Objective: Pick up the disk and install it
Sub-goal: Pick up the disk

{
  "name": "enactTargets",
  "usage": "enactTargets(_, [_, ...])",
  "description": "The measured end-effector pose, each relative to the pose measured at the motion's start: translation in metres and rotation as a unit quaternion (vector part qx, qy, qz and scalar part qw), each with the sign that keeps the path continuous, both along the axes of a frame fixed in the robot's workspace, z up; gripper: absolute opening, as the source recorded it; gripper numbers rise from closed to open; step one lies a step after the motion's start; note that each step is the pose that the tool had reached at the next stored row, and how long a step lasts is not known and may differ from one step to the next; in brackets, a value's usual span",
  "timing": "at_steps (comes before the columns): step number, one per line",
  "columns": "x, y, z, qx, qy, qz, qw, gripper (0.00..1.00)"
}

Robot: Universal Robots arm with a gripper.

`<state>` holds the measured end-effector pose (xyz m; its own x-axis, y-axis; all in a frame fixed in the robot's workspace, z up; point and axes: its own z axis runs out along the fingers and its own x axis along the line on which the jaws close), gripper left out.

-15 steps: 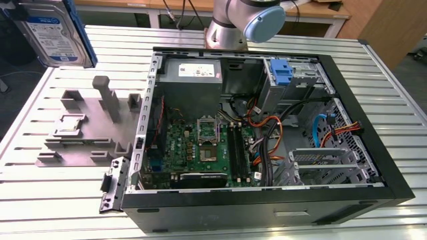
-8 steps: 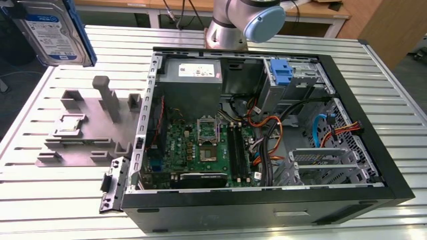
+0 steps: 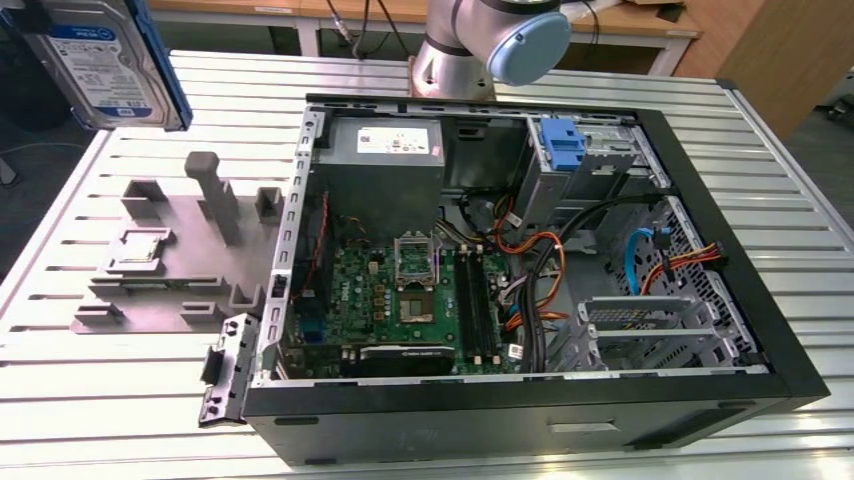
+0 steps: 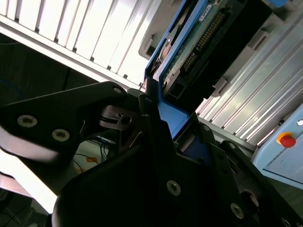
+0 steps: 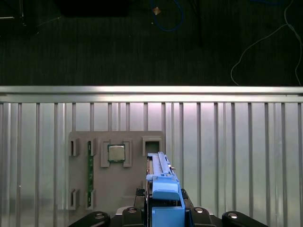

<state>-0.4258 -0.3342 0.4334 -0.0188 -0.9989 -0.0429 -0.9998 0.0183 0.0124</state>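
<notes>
counter [image 3: 801,150]: slatted metal, carries everything. arm [image 3: 487,40] base sits at 12 o'clock in the exterior view.

case [image 3: 787,370]: open, lying on its side, runs from centre to 4 o'clock. Inside:
- power supply [image 3: 387,150] in its 11 o'clock corner
- motherboard [image 3: 400,300] from centre to 7 o'clock
- blue bracket [image 3: 566,145] in the bay at 1 o'clock
- metal cage [image 3: 654,325] at 4 o'clock
- cables [image 3: 541,260] bunched between motherboard and cage

fixture [image 3: 160,290]: grey block with pockets and posts, on the counter at 9 o'clock, just beside the case wall. In the first wrist view a chip [image 5: 116,152] sits in a square pocket. A green strip [image 5: 89,165] stands in a narrow slot beside it.

disk [image 3: 100,60]: off the counter, up at 10–11 o'clock in the exterior view, well apart from the case. Labelled face is toward the camera, blue carrier round the edge. The first wrist view has it edge-on over the fixture, just beside the chip's pocket. The second wrist view shows its circuit-board side.

tool [image 5: 163,215]: clamped narrow on the end of the disk's carrier. Black fingers [image 4: 154,127] press on either side in both wrist views.
</notes>
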Motion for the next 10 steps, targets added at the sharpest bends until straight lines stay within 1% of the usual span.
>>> enactTargets(10, [0.0000, 0.0000, 0.0043, -0.0012, 0.0000, 0.000, 1.0000, 0.37])
